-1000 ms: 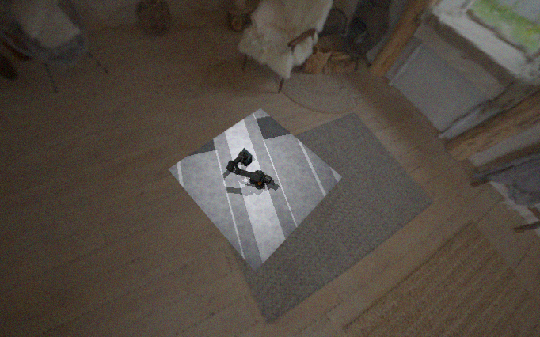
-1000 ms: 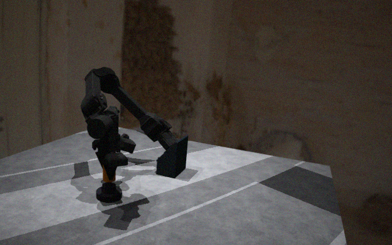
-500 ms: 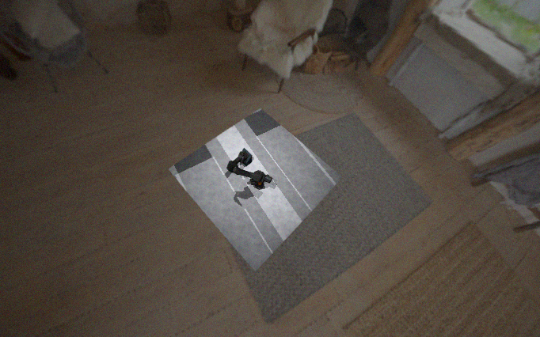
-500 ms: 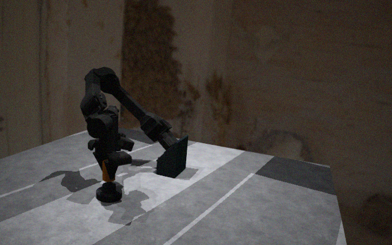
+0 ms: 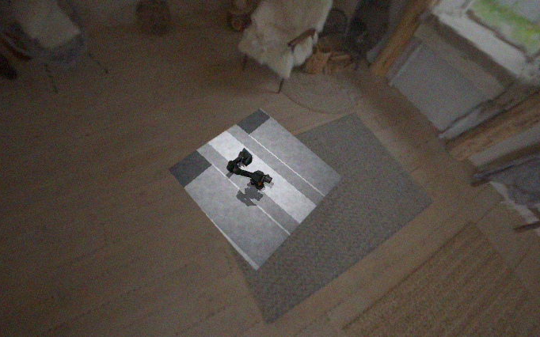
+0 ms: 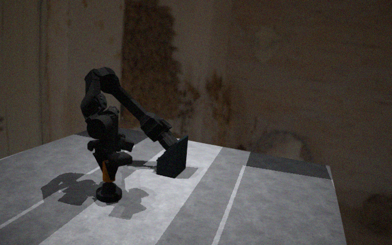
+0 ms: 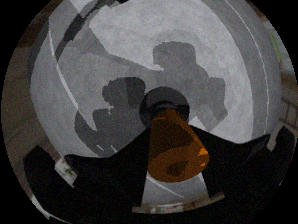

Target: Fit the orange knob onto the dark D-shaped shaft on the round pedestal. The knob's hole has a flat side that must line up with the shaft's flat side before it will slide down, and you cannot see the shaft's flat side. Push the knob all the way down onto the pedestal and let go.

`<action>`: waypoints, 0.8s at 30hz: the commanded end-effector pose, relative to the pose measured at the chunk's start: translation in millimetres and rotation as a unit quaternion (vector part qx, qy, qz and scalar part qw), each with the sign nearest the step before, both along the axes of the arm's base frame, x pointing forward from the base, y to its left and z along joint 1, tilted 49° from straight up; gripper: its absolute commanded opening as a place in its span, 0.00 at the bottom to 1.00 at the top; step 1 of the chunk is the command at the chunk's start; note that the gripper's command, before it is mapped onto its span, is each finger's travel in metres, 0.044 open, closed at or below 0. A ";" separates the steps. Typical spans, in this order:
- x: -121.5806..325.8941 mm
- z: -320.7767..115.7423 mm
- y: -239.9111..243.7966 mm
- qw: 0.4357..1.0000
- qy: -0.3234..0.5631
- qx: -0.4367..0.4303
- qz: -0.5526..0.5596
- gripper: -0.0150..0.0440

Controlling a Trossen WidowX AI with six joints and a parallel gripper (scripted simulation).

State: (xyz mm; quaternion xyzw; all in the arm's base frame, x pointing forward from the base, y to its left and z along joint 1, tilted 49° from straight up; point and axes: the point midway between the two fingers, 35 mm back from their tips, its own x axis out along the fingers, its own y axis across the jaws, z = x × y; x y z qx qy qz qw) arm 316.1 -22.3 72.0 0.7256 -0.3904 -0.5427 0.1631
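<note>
The orange knob (image 6: 104, 175) (image 7: 177, 162) (image 5: 260, 183) is upright between the fingers of my gripper (image 6: 108, 173) (image 7: 169, 130), which points down and is shut on it. The round dark pedestal (image 6: 108, 196) (image 7: 149, 114) stands on the table directly below the knob. The dark shaft (image 6: 110, 186) shows as a stub between the pedestal's wide base and the knob's lower end. The knob's lower end is at the shaft's top, above the base. Whether it touches or overlaps the shaft, I cannot tell. The knob's hole and the shaft's flat side are hidden.
The arm's dark wedge-shaped base (image 6: 173, 159) (image 5: 245, 157) stands on the grey striped table (image 6: 267, 206) (image 5: 230, 225), behind and right of the pedestal in the exterior view. Arm shadows fall around the pedestal. The table's edges show in the top view.
</note>
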 end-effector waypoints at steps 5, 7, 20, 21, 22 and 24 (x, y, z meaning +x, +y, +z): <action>0.5 -0.7 -0.3 1.000 0.001 -0.001 0.003 0.25; 0.5 -0.7 -0.3 1.000 0.001 -0.001 0.003 0.25; 1.0 2.5 3.6 0.995 0.075 -0.012 0.068 0.25; 1.1 1.9 3.5 0.994 0.079 -0.012 0.072 0.25; 1.1 1.6 3.3 0.994 0.079 -0.012 0.072 0.25; 1.0 1.2 3.0 0.994 0.079 -0.012 0.072 0.25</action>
